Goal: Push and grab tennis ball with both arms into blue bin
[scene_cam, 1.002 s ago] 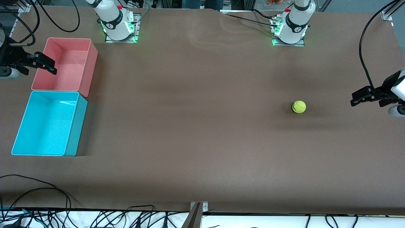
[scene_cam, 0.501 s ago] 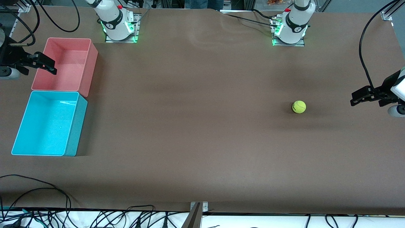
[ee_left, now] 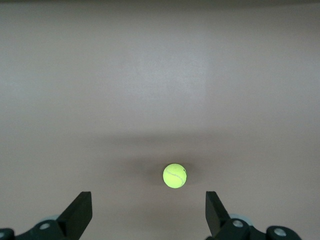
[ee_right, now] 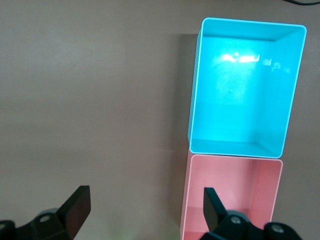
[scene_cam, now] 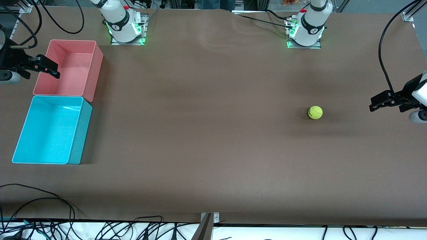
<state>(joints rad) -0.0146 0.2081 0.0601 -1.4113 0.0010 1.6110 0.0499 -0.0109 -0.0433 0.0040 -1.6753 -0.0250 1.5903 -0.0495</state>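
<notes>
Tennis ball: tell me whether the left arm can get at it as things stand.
Probably yes. The tennis ball sits alone on bare table, and the left gripper faces it with fingers open wide. Nothing stands between them.

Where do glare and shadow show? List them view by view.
Front view: the tennis ball casts a soft shadow on the brown table. Right wrist view: white glare on the blue bin floor. Left wrist view: a dim shadow band above the ball.

You see a fuzzy tennis ball [scene_cam: 315, 112] on matt brown table covering [scene_cam: 206, 133]; glossy plastic blue bin [scene_cam: 76, 140] and pink bin [scene_cam: 95, 70]
</notes>
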